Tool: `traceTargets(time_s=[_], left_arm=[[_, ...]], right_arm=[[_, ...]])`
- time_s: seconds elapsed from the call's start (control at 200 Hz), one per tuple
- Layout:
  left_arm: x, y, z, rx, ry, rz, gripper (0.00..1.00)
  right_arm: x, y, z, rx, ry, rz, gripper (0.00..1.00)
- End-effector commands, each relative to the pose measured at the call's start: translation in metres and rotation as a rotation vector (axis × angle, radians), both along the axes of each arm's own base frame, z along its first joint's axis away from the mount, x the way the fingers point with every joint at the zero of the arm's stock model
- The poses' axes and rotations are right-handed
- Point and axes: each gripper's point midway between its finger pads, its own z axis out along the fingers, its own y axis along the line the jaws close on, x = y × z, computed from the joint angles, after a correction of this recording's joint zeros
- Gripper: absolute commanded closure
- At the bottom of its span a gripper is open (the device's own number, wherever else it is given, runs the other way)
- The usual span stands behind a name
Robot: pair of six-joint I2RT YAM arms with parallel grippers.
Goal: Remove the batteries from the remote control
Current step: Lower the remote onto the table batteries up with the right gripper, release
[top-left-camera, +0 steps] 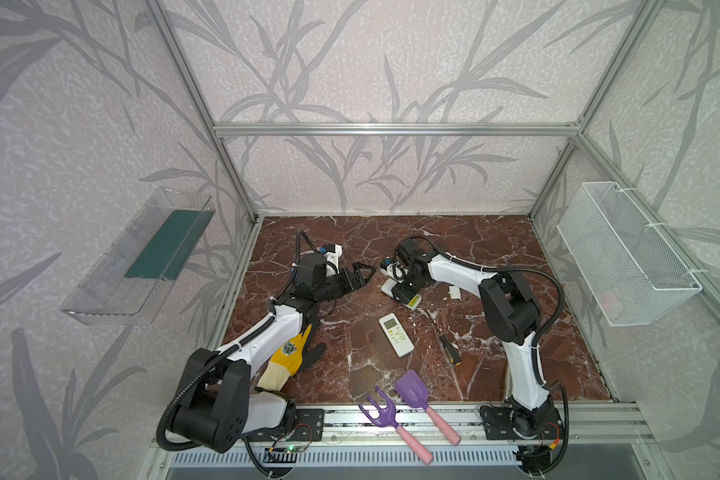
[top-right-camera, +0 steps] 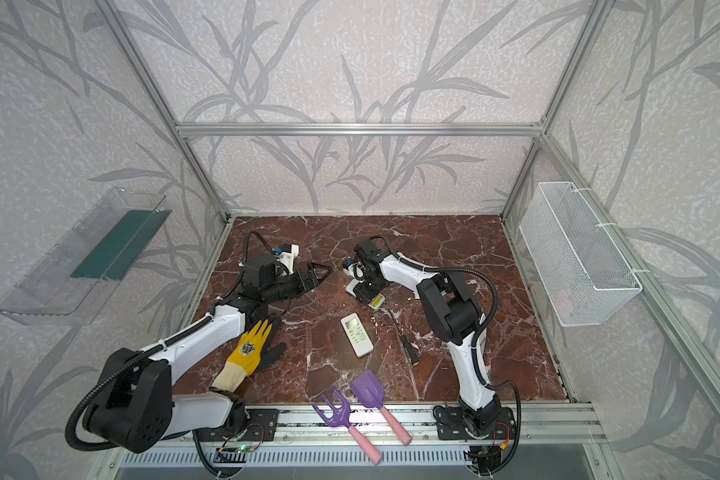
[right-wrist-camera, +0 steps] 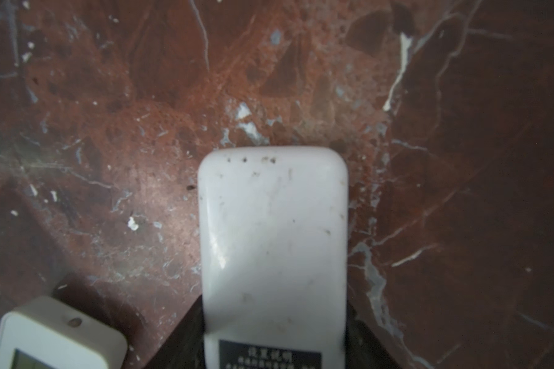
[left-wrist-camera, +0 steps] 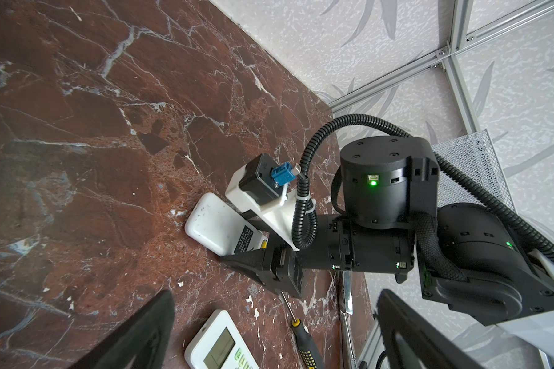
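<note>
Right wrist view: my right jaws pinch the face-down remote [right-wrist-camera: 272,242] steady on the counter [right-wrist-camera: 109,127], batteries [top-left-camera: 412,304] exposed; left jaws spread.

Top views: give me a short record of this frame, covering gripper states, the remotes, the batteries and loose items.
left gripper: open, empty, beside the held remote
right gripper: shut on the face-down remote, gripping its sides
batteries: lime-green, in the held remote's open compartment, not yet removed; count unclear
second remote: face-up, loose, nearer the front
screwdriver: lying right of the second remote
other items: glove by the left arm; rake and shovel at the front edge
</note>
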Motion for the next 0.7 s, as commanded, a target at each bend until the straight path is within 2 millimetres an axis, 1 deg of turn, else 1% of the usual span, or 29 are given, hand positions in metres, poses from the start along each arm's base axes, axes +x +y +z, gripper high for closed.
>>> traceTargets(time_s=[0.0, 0.12, 0.235, 0.36, 0.435, 0.53, 0.695], left_arm=[[0.001, 0.003, -0.001, -0.009, -0.005, 0.011, 0.01], [0.0, 0.003, -0.002, -0.012, -0.001, 0.012, 0.01], [0.0, 0.003, -0.001, -0.021, -0.002, 0.015, 0.01], [-0.001, 0.003, -0.001, -0.026, 0.003, 0.016, 0.01], [-0.002, 0.003, -0.001, -0.028, 0.005, 0.015, 0.01], [-0.002, 0.003, 0.0, -0.03, 0.002, 0.018, 0.01], [-0.003, 0.004, 0.001, -0.025, -0.001, 0.02, 0.01]], right_arm=[[-0.001, -0.01, -0.007, 0.002, 0.037, -0.233, 0.46], [-0.001, -0.017, -0.012, 0.037, 0.036, -0.406, 0.45], [-0.004, -0.02, -0.017, 0.062, 0.036, -0.502, 0.43], [-0.009, -0.02, -0.022, 0.052, 0.031, -0.545, 0.38], [-0.011, -0.018, -0.024, 0.05, 0.036, -0.55, 0.34], [-0.016, -0.021, -0.028, 0.039, 0.039, -0.554, 0.31], [-0.025, -0.028, -0.026, 0.033, 0.034, -0.546, 0.26]])
